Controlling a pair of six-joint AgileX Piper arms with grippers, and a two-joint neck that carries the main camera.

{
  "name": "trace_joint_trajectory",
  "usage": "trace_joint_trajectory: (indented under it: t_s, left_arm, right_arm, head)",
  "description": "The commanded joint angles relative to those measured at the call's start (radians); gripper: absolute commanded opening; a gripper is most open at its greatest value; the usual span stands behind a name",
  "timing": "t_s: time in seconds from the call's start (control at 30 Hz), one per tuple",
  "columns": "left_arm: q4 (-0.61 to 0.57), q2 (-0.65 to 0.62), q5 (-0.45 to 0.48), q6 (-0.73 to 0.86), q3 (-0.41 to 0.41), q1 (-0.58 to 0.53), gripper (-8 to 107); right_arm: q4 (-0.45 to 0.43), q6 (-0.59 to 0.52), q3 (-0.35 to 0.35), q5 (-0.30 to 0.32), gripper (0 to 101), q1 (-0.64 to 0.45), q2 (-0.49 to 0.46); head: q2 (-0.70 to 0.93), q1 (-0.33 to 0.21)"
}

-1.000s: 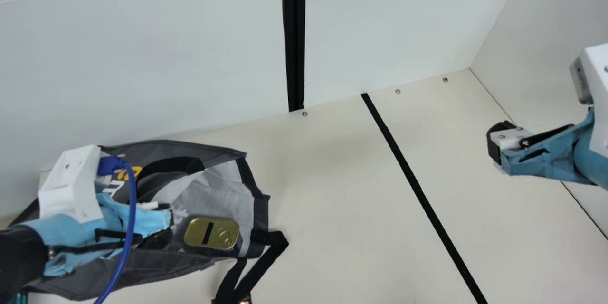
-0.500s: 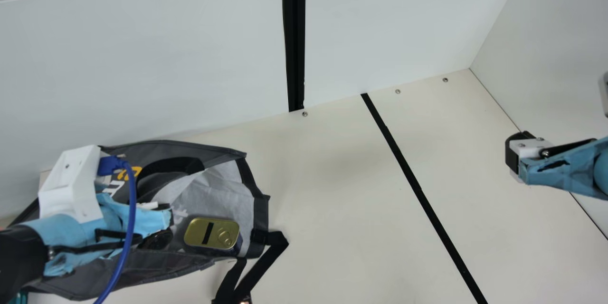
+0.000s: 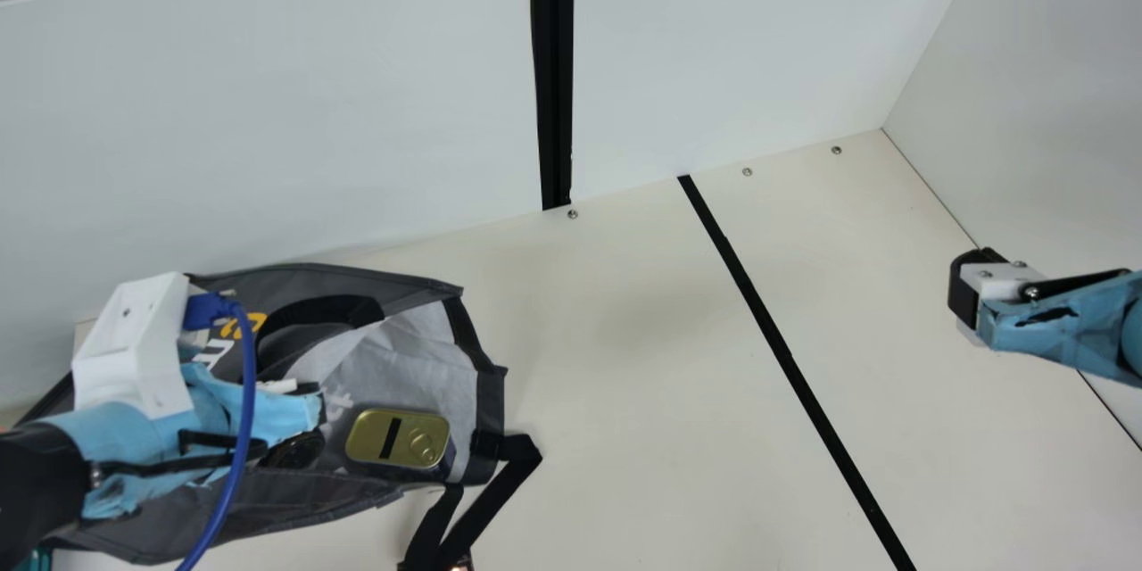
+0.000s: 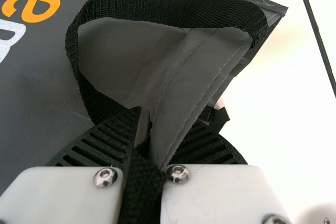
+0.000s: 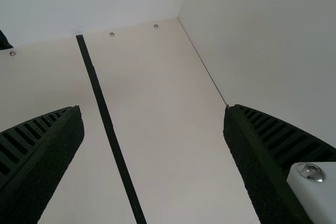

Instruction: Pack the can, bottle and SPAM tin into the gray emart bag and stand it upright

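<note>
Progress check from my side: the SPAM tin (image 3: 397, 439) is sitting lid toward the neck camera, inside the gaping mouth of the gray emart bag (image 3: 312, 500), so I'd call that one packed. Can and bottle, no idea honestly. There's a dark round thing (image 3: 299, 451) between the tin and my left arm that might be the end of one, but I can't tell which. The bag looks slumped on the table (image 3: 660, 393), so my guess is standing it up properly is what's left.

My left gripper (image 4: 157, 124) is clenched on a fold of the bag's edge plus some black strap (image 4: 139, 187). My right gripper (image 5: 153, 109) is spread wide with nothing in it.

Compared with a second ago, my right arm has backed off toward the main view's right edge, mostly in the first half. Left arm, bag and tin: same spots, lol.
</note>
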Motion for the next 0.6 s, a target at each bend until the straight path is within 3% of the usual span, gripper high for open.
trace_joint_trajectory:
  t_s: [0.0,0.57]
  left_arm:
    - [0.0,0.0,0.0,0.0,0.0,0.0,-8]
    - [0.0,0.0,0.0,0.0,0.0,0.0,-8]
  right_arm:
    - [0.003,0.002,-0.002,0.0,95,0.001,0.0]
    - [-0.006,0.026,0.006,0.0,95,0.022,0.005]
  head:
    - [-0.001,-0.023]
    - [-0.001,-0.023]
